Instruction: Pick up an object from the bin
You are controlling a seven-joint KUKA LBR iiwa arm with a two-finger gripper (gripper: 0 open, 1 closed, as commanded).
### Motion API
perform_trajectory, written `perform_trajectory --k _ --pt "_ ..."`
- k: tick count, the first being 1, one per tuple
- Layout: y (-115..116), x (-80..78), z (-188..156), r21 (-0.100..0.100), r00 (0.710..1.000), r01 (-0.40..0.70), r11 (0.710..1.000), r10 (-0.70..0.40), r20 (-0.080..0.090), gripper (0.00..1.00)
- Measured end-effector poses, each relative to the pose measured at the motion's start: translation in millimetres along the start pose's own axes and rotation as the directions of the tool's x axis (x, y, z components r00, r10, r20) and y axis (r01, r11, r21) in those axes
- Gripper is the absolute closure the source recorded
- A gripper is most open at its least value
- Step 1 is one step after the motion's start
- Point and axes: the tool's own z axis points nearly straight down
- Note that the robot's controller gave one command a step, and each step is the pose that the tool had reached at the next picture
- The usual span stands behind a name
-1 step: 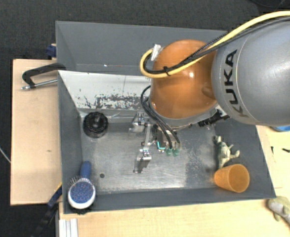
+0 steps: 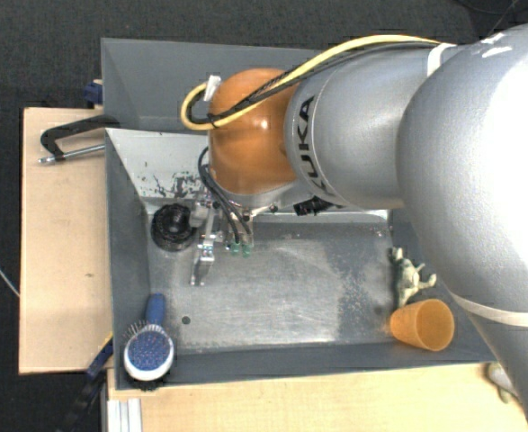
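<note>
The gripper [image 2: 206, 252] hangs low over the grey bin [image 2: 281, 295]. I cannot tell if its jaws are apart or together. A black round thing [image 2: 169, 226] sits just beside the jaws, on the view's left. A blue brush [image 2: 148, 349] lies nearer the front. An orange cup [image 2: 423, 324] is far off.

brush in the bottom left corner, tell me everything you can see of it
The brush has a round head, a blue face turned up inside a pale ring, and a short blue handle pointing toward the back of the bin. It looks like plastic. It lies flat in the near left corner, with its head seemingly against the front wall. No other loose thing touches it.
</note>
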Motion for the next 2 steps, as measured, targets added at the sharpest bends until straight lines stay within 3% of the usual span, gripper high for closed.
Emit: perform_trajectory --k 1,2 --pt "-9 -33.6 10 0.001 0.969 0.247 0.969 -0.247 0.004 0.00" --pt "10 -31.6 50 0.001 0.906 0.424 0.906 -0.424 -0.002 0.00"
